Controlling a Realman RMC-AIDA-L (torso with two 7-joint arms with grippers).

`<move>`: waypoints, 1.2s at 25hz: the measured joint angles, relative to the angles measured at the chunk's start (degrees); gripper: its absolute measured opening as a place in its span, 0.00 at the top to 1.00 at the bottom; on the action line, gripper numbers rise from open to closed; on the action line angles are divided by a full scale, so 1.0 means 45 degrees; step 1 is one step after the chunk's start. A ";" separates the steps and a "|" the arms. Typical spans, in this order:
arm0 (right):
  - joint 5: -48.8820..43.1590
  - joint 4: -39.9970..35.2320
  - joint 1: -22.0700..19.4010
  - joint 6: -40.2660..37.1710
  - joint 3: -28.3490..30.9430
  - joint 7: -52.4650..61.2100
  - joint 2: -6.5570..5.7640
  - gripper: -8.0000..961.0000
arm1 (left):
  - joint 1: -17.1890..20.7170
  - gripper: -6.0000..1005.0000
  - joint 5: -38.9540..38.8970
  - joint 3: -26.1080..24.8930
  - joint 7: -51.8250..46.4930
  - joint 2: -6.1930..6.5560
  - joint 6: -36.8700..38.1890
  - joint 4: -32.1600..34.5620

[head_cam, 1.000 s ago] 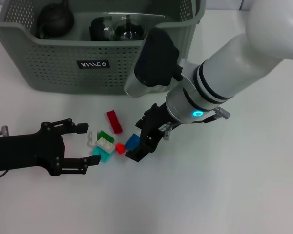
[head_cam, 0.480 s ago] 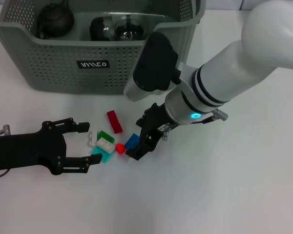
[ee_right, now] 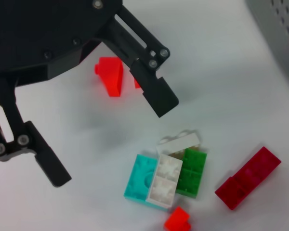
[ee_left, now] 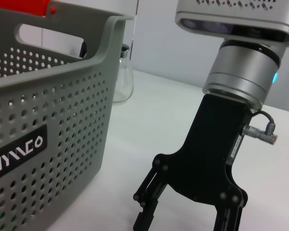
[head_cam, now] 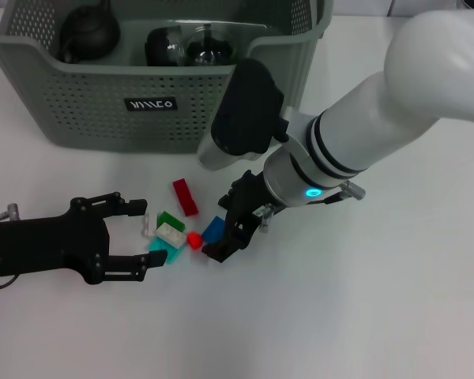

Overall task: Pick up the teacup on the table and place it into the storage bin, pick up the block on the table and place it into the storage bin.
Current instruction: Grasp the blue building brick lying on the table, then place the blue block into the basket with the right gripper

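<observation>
blocks not yet binned, both pincers low over the pile

the storage bin (head_cam: 103, 103) stands at the far side of the desk (head_cam: 379, 316) and already holds dark rounded vessels: one teapot-like piece at its left and two glossy round ones beside it, three counted in the head view. whether one of them is the teacup cannot be told from here; no teacup shows on the desk, so that half of the task looks done, as a judgement.

the block half is open. the blocks lie in a small cluster on the desk in front of the bin, well apart from it. counted: one dark red block (head_cam: 185, 197), one green block (head_cam: 171, 219), one white block (head_cam: 171, 231) touching it, one teal block (head_cam: 166, 251), one small red block (head_cam: 194, 239), one blue block (head_cam: 214, 229), a clear piece by the left fingers, and more red under the left pincer: at least eight, none lifted.

the right pincer (head_cam: 233, 229) hangs just above the blue block, fingers spread apart, gripping nothing. the left pincer (head_cam: 130, 241) sits at the cluster's left edge, also spread apart and empty, its lower finger well clear of the teal block.
</observation>
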 joint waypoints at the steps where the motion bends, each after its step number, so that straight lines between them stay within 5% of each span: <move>1: 0.0025 0.0001 0.0000 0.0057 -0.0084 0.0034 0.0005 0.08 | -0.0006 0.13 0.0000 0.0000 0.0001 0.0000 -0.0005 -0.0006; 5: 0.0120 0.0000 0.0005 0.0163 -0.0267 0.0213 0.0008 0.08 | -0.0013 0.13 0.0000 -0.0001 0.0018 0.0000 -0.0008 -0.0014; 10: 0.0119 -0.0091 0.0018 0.0132 -0.0288 0.0471 -0.0036 0.21 | -0.0015 0.13 0.0000 -0.0001 0.0026 0.0000 -0.0007 -0.0014; 13: 0.0070 -0.0184 0.0019 0.0031 -0.0294 0.0567 -0.0063 0.46 | -0.0015 0.13 0.0000 -0.0004 0.0030 0.0000 -0.0007 -0.0021; 19: -0.0628 -0.1589 -0.0489 -0.0838 0.0163 0.1141 -0.0282 0.51 | 0.0104 0.13 0.0018 -0.0040 0.0126 0.0000 -0.0002 -0.0034; 25: -0.3083 -0.5335 -0.1624 -0.5237 0.3520 0.1831 -0.0316 0.55 | 0.0176 0.13 0.0037 -0.0065 0.0134 0.0001 0.0084 -0.0034; 30: -0.2523 -0.8847 -0.1410 -0.8944 0.7245 0.2020 -0.0285 0.54 | 0.0194 0.13 0.0041 -0.0030 0.0135 -0.0034 0.0103 -0.0032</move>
